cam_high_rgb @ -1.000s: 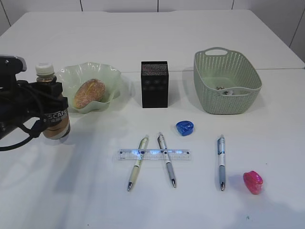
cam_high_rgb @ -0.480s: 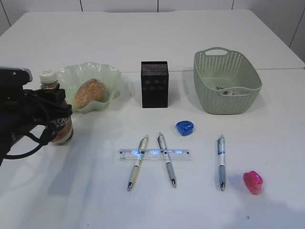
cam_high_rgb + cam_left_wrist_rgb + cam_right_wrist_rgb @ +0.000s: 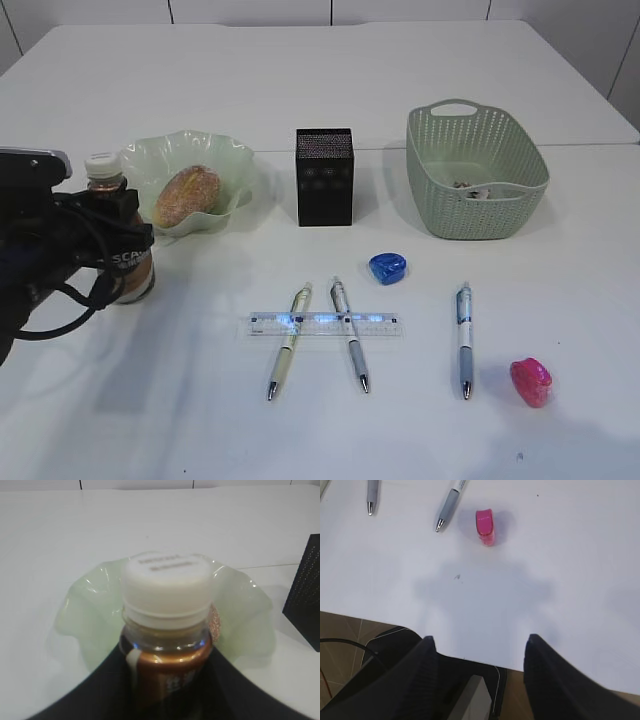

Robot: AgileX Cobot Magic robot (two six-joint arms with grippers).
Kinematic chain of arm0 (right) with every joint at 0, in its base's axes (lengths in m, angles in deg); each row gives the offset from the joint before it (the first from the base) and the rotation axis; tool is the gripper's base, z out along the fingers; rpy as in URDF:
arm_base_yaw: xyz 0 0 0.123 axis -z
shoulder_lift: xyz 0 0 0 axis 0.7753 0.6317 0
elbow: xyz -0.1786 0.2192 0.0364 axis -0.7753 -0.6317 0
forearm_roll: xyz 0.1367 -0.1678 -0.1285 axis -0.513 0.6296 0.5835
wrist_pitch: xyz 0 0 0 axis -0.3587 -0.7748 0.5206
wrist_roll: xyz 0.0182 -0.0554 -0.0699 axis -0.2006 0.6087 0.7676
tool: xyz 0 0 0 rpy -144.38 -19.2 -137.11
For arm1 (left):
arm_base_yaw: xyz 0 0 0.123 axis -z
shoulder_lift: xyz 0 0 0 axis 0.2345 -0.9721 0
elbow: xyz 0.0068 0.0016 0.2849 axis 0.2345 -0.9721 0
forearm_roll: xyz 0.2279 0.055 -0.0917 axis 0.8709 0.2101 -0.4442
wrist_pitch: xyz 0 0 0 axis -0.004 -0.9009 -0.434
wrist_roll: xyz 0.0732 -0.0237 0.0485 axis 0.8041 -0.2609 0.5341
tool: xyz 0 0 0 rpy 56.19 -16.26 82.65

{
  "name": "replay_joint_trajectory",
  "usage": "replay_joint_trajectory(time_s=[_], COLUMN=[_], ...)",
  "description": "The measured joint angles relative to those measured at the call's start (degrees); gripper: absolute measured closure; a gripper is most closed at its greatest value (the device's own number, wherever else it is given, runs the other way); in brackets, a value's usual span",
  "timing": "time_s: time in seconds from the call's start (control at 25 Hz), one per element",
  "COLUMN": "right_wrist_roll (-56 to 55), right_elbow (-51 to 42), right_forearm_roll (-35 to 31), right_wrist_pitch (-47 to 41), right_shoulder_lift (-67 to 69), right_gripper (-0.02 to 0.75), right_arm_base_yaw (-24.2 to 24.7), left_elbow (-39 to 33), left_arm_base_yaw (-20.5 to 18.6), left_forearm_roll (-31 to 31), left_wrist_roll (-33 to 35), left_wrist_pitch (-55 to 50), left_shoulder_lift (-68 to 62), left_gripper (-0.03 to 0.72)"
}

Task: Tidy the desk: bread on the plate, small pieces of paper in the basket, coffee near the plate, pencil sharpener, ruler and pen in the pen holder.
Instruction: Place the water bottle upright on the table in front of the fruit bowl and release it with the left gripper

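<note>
- Brown coffee (image 3: 126,262) is held upright just above the counter (image 3: 200,420), just beside the plate (image 3: 232,160), with the left claw (image 3: 112,262) pinching its body below the white cap.
- Bread (image 3: 187,196) lies on the plate, so that part looks done; the coffee is near the plate but not yet let go.
- Paper scraps seem to lie inside the basket (image 3: 500,205) — small and hard to make out.
- Left to do, by my reading: three pens (image 3: 288,342) (image 3: 350,333) (image 3: 464,337), the ruler (image 3: 323,323) lying across two of them, a blue sharpener (image 3: 387,267) and a pink sharpener (image 3: 530,381) all sit loose on the counter; none is in the holder (image 3: 324,176).
- Right claw (image 3: 480,652) hangs spread and empty over the near counter edge, the pink sharpener ahead of it; it does not show in the exterior view.
- Hidden: the left arm covers the bottle's lower label, and its base is hard to see — how far it is off the counter I cannot tell. The holder's inside is not visible.
</note>
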Motion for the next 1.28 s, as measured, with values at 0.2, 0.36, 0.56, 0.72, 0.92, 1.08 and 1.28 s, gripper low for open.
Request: replay_joint_trajectory(time_s=[0.2,0.36,0.56,0.72,0.92,1.08,1.28], right_wrist_roll=[0.0,0.1,0.1,0.1,0.1,0.1,0.1], right_elbow=[0.0,0.0,0.0,0.0,0.0,0.0,0.0], right_forearm_roll=[0.0,0.0,0.0,-0.1,-0.1,-0.1,-0.1], right_wrist_pitch=[0.0,0.0,0.0,0.0,0.0,0.0,0.1], right_shoulder_lift=[0.0,0.0,0.0,0.0,0.0,0.0,0.0], right_gripper=[0.297,0.297,0.297,0.297,0.297,0.297,0.297], right_arm_base_yaw=[0.0,0.0,0.0,0.0,0.0,0.0,0.0], left_elbow=[0.0,-0.3,-3.1,-3.6,-3.6,-3.6,-3.6], left_arm_base_yaw=[0.0,0.0,0.0,0.0,0.0,0.0,0.0], left_forearm_roll=[0.1,0.2,0.6,0.6,0.8,1.1,2.9], left_wrist_roll=[0.0,0.0,0.0,0.0,0.0,0.0,0.0], left_wrist_pitch=[0.8,1.1,3.6,4.1,4.2,4.2,4.2], left_shoulder_lift=[0.0,0.0,0.0,0.0,0.0,0.0,0.0], left_gripper=[0.426,0.426,0.426,0.426,0.427,0.426,0.424])
